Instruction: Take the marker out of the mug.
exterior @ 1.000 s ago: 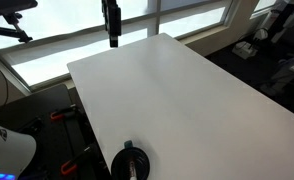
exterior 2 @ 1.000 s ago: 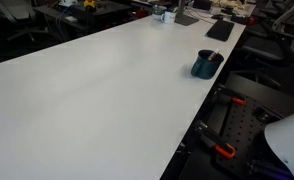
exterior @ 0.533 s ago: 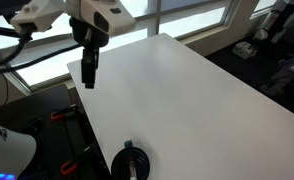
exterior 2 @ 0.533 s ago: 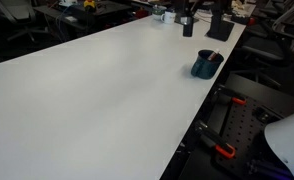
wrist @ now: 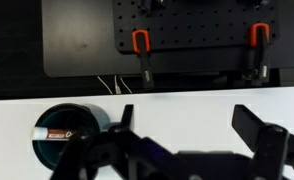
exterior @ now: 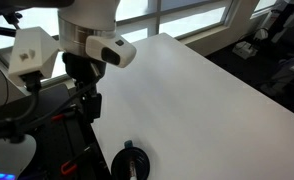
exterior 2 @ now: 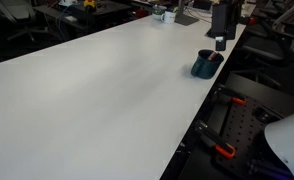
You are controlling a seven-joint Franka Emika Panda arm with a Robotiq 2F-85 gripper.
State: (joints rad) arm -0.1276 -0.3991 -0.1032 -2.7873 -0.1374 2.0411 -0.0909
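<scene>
- My jaws stand wide apart and hold nothing. They hang in the air beside the mug, not centred over it.
- The marker lies inside the mug, untouched.
- The mug stands near the edge of the desk.
- I judge that nothing is done yet. I have to centre over the mug, descend, grip the marker and lift it out.

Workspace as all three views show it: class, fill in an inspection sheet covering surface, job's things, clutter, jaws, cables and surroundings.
Surface: white table, no marks seen.
Job's things: dark mug near the table edge; marker inside it.
Clutter: small items at the far end, too small to tell.
Grippers: gripper near the mug, apart from it, jaws open, empty.
Cables: thin white wires.
Surroundings: orange-handled clamps on a dark panel; windows.
</scene>
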